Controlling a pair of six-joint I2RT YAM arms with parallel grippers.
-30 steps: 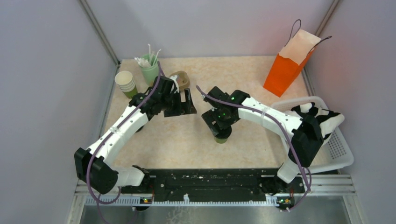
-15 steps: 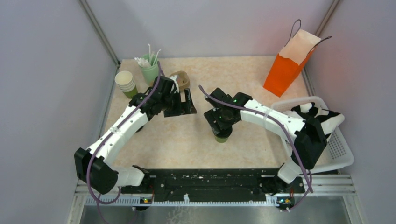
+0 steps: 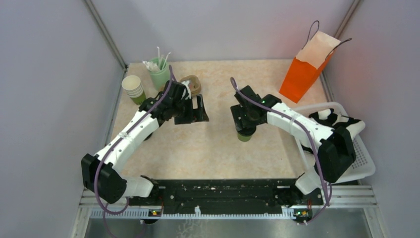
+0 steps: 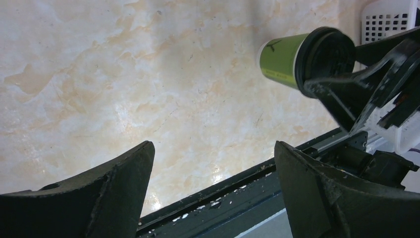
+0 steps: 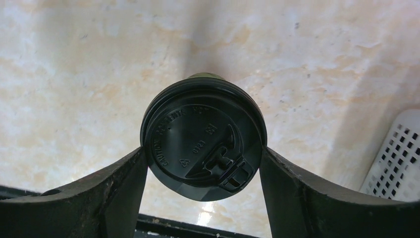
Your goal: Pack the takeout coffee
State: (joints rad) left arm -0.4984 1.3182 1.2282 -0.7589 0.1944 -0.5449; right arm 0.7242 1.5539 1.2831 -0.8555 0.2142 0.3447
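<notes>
The takeout coffee [image 3: 243, 135], an olive-green cup with a round black lid [image 5: 203, 136], stands upright at mid-table. My right gripper [image 3: 246, 125] is above it, shut on the lid's rim, one finger on each side [image 5: 124, 183]. The cup also shows in the left wrist view [image 4: 282, 59], with the right gripper's fingers round its lid. I cannot tell whether its base touches the table. My left gripper [image 3: 198, 110] is open and empty, left of the cup and apart from it; its fingers [image 4: 124, 178] stand wide over bare table.
An orange paper bag [image 3: 303, 69] stands open at the back right. A white basket [image 3: 359, 166] with black-and-white cloth is at the right edge. A lidless cup stack [image 3: 132, 88], a pale-green cup of white sticks [image 3: 159, 73] and a brown roll [image 3: 191, 83] sit at the back left.
My right gripper has moved right and slightly away from the arm bases, carrying the coffee with it. The left arm has barely moved.
</notes>
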